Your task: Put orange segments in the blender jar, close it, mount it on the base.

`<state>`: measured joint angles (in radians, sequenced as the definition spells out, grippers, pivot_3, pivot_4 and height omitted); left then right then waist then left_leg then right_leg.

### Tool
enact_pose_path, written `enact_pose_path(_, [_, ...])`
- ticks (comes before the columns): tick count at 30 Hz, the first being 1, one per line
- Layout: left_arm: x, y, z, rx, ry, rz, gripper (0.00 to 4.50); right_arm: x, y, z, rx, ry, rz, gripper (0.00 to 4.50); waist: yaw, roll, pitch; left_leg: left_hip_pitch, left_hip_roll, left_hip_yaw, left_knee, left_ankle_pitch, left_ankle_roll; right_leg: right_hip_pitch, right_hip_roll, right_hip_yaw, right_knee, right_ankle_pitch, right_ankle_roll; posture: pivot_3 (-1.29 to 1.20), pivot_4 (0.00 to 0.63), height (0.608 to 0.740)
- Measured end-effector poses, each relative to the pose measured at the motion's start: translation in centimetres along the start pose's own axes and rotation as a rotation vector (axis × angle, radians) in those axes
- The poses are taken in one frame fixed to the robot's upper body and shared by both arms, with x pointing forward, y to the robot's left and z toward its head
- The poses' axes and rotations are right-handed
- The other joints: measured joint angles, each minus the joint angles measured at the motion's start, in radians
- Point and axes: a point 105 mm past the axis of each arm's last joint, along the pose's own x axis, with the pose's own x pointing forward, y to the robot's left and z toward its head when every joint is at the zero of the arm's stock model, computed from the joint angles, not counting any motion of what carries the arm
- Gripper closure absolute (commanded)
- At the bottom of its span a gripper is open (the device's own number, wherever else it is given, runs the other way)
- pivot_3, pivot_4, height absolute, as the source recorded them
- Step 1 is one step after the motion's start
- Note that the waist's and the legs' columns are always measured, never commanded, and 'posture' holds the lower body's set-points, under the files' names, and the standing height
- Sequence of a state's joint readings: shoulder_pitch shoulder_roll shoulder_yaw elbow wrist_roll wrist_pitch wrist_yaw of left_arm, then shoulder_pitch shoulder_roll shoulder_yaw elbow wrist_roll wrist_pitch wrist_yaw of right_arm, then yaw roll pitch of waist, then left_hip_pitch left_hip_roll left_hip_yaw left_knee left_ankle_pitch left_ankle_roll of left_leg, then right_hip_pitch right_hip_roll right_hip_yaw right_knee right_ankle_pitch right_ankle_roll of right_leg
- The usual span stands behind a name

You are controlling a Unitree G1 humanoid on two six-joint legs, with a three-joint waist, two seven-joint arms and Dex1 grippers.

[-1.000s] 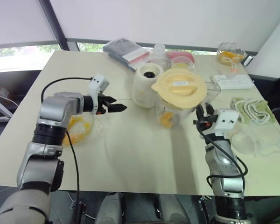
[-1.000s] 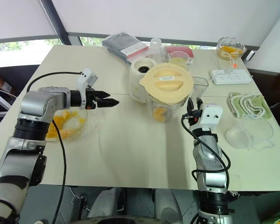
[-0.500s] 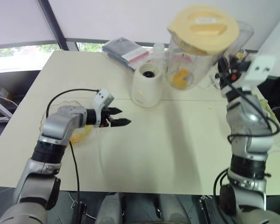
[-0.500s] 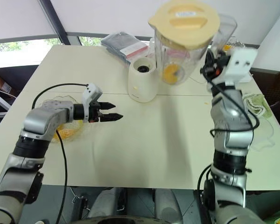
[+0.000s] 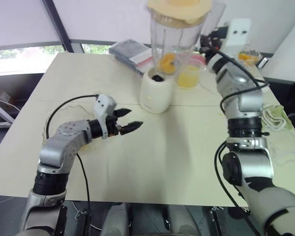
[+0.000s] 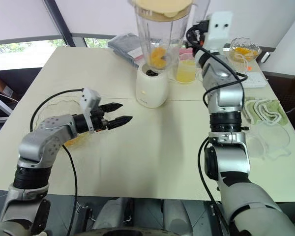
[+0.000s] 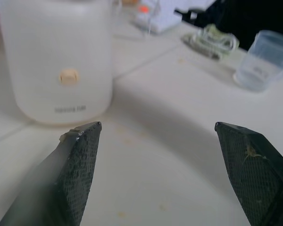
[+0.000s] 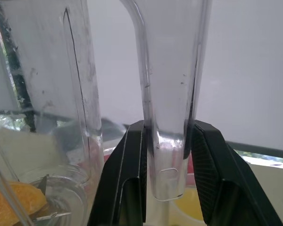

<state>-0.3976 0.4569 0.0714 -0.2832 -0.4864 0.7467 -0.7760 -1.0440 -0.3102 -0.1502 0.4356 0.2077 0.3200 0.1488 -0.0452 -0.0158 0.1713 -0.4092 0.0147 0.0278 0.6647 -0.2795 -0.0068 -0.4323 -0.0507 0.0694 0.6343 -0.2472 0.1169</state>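
While the right gripper (image 8: pixel 166 188) pinches only the handle of the lidded jar (image 5: pixel 174 42), held above the base (image 5: pixel 155 91), the jar could swing and miss the socket. Left gripper (image 5: pixel 129 125) hovers wide open, empty, over the desk (image 5: pixel 187 147).

You had the blender jar (image 6: pixel 160 37) clamped by its handle between the right gripper's (image 8: pixel 166 155) fingers, hanging directly above the base (image 6: pixel 151 88), with orange segments (image 6: pixel 158 56) in its bottom and the lid (image 6: pixel 161 7) on top. Just beyond the jar, on that gripper's left, stood a cup of juice (image 6: pixel 185 71). The left gripper (image 6: pixel 117 114) hovered over the table (image 6: pixel 152 147), jaws apart, with the base ahead of it and a bowl (image 6: pixel 56 118) behind it, under its arm. A measuring cup (image 7: pixel 264 59) lay far off to its right.
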Motion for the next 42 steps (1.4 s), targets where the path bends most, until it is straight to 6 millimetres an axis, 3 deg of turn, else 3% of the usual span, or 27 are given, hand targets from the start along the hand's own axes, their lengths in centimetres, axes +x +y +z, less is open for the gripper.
enact_pose_path(7, [-1.1, 0.0, -0.9, -0.02, -0.027, 0.077, 0.49, 1.6, 0.8, -1.7, -0.001, 0.04, 0.013, 3.67, 0.001, 0.0, 0.0, 0.0, 0.0, 0.0, 0.0, 0.001, -0.002, 0.0, 0.0, -0.001, 0.0, 0.0, 0.0, 0.0, 0.15, 0.74])
enact_pose_path(15, [-1.5, 0.2, -1.3, -0.022, -0.02, 0.119, 0.49, 2.4, 1.3, -2.1, 0.001, 0.049, 0.021, 3.67, -0.002, 0.0, 0.0, 0.0, 0.0, 0.0, -0.001, 0.001, -0.003, 0.0, 0.0, -0.001, 0.0, 0.0, 0.0, 0.0, 0.15, 0.74])
enact_pose_path(22, [-1.5, 0.3, -1.3, -0.017, -0.015, 0.129, 0.49, 2.4, 1.9, -3.6, -0.015, 0.095, 0.044, 3.67, -0.002, 0.0, 0.0, 0.0, 0.0, 0.0, -0.001, 0.002, -0.004, 0.0, 0.0, -0.001, 0.0, 0.0, 0.0, 0.0, 0.15, 0.74])
enact_pose_path(37, [-1.6, 0.5, -1.5, -0.01, 0.001, 0.147, 0.49, 2.3, 1.8, -4.1, -0.03, 0.121, 0.068, 3.67, -0.005, 0.0, 0.0, 0.0, 0.0, 0.0, -0.001, 0.003, -0.005, 0.0, 0.0, -0.001, 0.001, 0.0, 0.0, 0.0, 0.15, 0.74])
enact_pose_path(42, [-1.3, 0.2, -1.7, -0.009, 0.009, 0.134, 0.44, 2.3, 1.7, -4.5, -0.031, 0.141, 0.065, 1.41, -0.005, 0.0, 0.0, 0.0, 0.0, 0.0, -0.001, 0.003, -0.005, 0.0, 0.0, -0.001, 0.001, 0.0, 0.0, 0.0, 0.15, 0.74])
